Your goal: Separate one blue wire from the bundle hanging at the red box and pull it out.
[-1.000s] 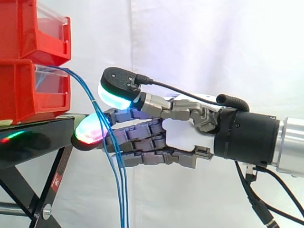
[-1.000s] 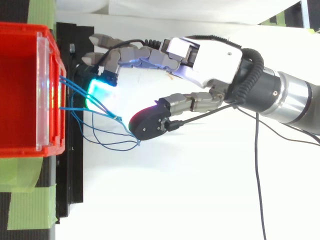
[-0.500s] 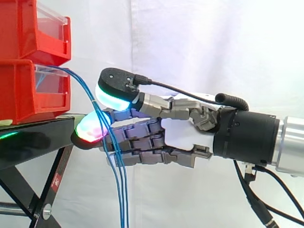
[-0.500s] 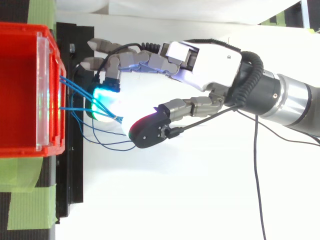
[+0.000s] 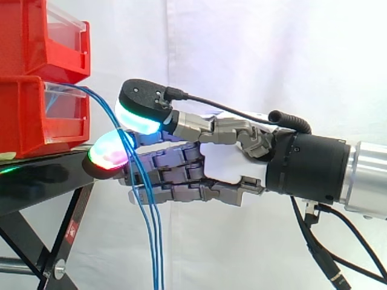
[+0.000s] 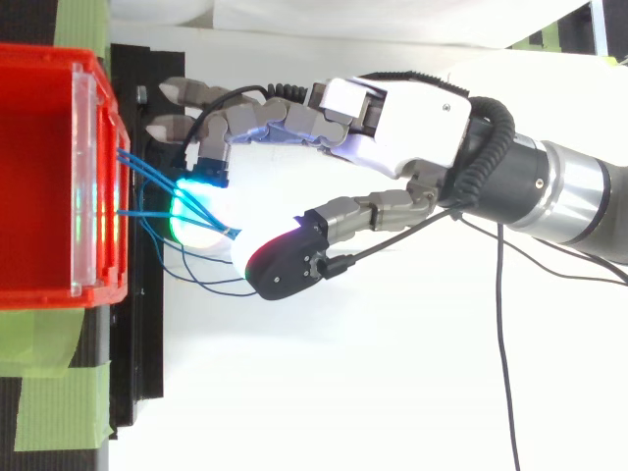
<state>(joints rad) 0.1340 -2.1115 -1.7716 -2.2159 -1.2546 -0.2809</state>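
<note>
Blue wires hang from the red box at 9 o'clock and pass between your fingers, which stand apart and pinch nothing. You seem to be mid-separation. Next, close on one strand and pull toward 3 o'clock.

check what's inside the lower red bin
Blue wires run out of the lower red bin past its clear front panel. Where they end inside is hidden by its red wall and the upper bin.

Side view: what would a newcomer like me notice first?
A big metal hand reaches in from the right. At its front end, thin blue wires hang down from the lower of two red bins stacked at the left.
</note>
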